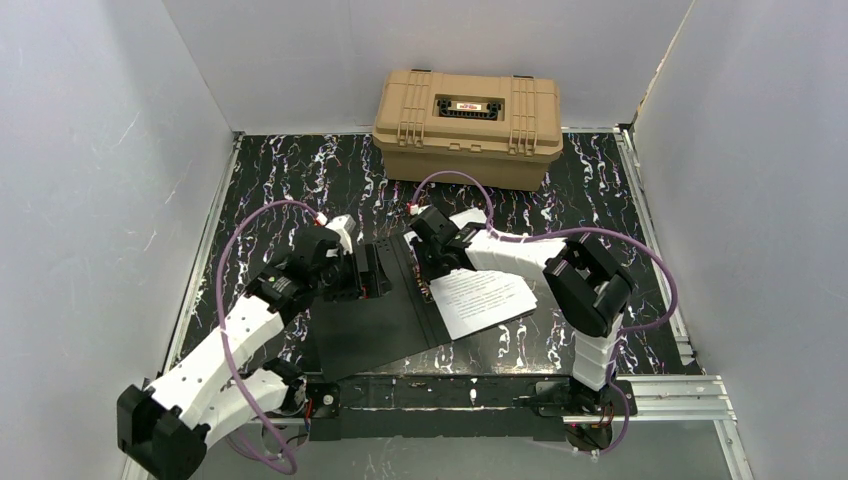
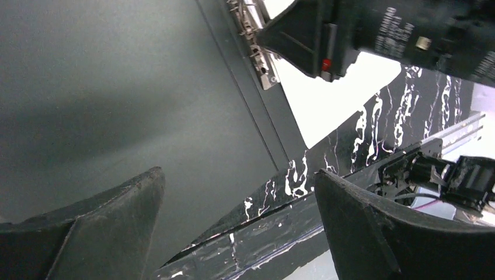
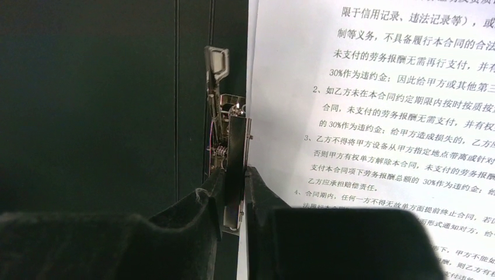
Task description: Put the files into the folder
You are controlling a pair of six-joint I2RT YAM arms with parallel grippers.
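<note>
Right gripper (image 3: 234, 178) pinches the folder (image 3: 87, 116)'s stiff clip (image 3: 229, 137), likely the soundest hold; limp, light files (image 3: 373, 105) lie just right of its fingers; left gripper (image 2: 239, 195) gapes wide.

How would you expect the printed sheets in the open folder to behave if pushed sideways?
The files look thin and flat, so they would probably buckle or fan apart. On the smooth black inside of the folder they likely slide easily.
</note>
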